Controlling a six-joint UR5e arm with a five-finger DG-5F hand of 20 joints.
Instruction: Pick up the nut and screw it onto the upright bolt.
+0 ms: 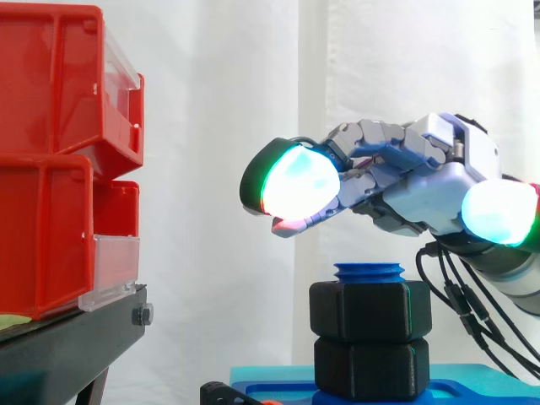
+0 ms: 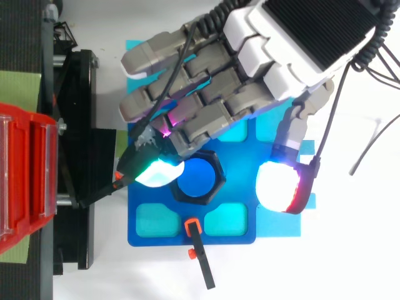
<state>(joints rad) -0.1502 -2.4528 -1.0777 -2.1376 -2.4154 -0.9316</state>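
Two black nuts sit on the blue bolt (image 1: 369, 272) directly below the hand (image 1: 439, 181), fingers (image 1: 380, 153) spread and empty; best to descend straight, pinch opposite flats evenly, twist without tilting

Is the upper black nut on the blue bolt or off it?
On: the upper nut encircles the bolt, whose threaded tip shows above it. The hand hovers above, open, apart.
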